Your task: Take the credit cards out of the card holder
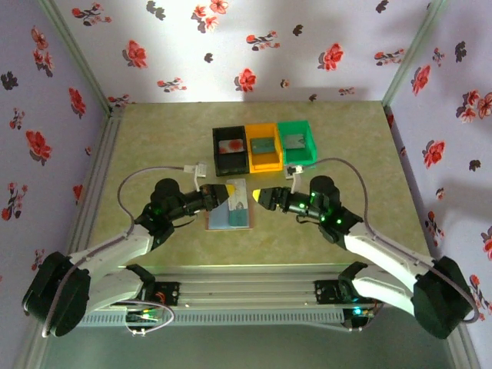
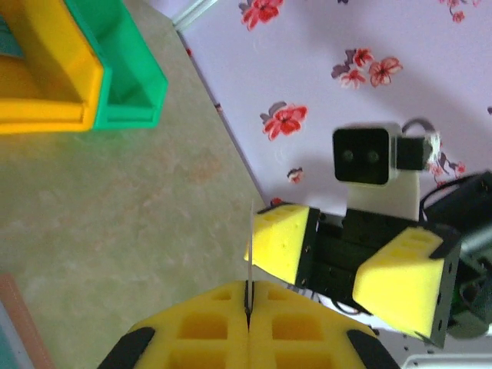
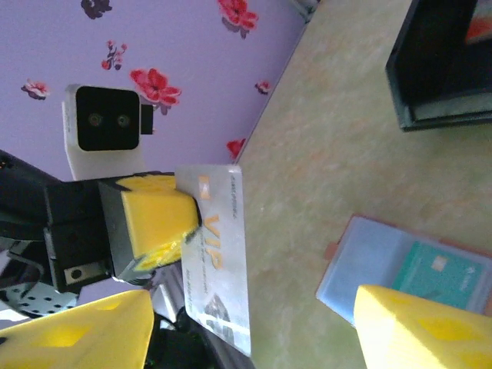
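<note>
The card holder [image 1: 231,217] lies open on the table between my two arms, pale blue inside with a tan edge. In the right wrist view one panel of the card holder [image 3: 361,257] has a teal credit card [image 3: 440,277] tucked in it. My left gripper [image 1: 227,193] is shut on a silver credit card [image 3: 219,261] with "VIP" in orange, held upright above the table. The left wrist view shows this silver card edge-on [image 2: 250,257], pinched in the left gripper [image 2: 249,296]. My right gripper [image 1: 256,195] faces it from the right, open and apart from the card, its fingers [image 3: 84,330] holding nothing.
Black [image 1: 231,151], orange [image 1: 263,146] and green [image 1: 297,143] bins stand in a row behind the card holder, each with a card inside. Floral walls close in the table on three sides. Bare table lies to the left and right of the arms.
</note>
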Robot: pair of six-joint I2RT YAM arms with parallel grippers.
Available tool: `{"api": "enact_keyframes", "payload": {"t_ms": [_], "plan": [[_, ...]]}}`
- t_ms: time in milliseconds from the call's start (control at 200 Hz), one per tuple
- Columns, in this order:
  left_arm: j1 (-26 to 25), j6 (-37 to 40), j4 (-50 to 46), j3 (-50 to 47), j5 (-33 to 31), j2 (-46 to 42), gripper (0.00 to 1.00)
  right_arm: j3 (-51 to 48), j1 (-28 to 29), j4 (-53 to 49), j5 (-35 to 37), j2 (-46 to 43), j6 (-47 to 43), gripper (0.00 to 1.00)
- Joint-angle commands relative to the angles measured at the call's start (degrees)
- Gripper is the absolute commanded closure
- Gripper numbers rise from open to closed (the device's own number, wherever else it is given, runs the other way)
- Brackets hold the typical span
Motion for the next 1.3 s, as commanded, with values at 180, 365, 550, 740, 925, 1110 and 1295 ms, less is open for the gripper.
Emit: {"api": "enact_keyframes", "payload": {"t_ms": [180, 365, 550, 740, 925, 1110, 1295], "plan": [[-1.1, -9.1, 17.9, -1.1, -8.8, 4.2, 1.0, -11.5, 1.2, 26.4, 12.3, 0.1, 10.3, 0.23], [-3.1, -11.3, 24.2, -0.2, -10.8, 8.9, 1.0, -11.5, 5.9, 34.6, 13.3, 4.5, 10.3, 0.23], [-4.1, -12.4, 27.4, -0.3, -11.9, 11.1, 1.0, -10.8, 8.0, 38.1, 15.2, 6.8, 10.2, 0.25], [-4.9, -12.6, 28.4, -0.7, -12.8, 11.5, 1.0, -9.8, 8.4, 41.1, 15.0, 9.1, 11.3, 0.32], [-5.5, -13.8, 30.7, -1.1, -13.0, 12.8, 1.0, -9.2, 9.1, 46.1, 15.2, 12.6, 12.4, 0.41], [-5.8, -14.2, 31.6, -1.5, -13.0, 13.5, 1.0, -8.4, 9.6, 49.8, 15.6, 15.0, 12.8, 0.5], [-5.9, -14.2, 31.6, -1.7, -13.0, 13.3, 1.0, -7.6, 9.9, 49.7, 15.7, 15.2, 12.0, 0.6]]}}
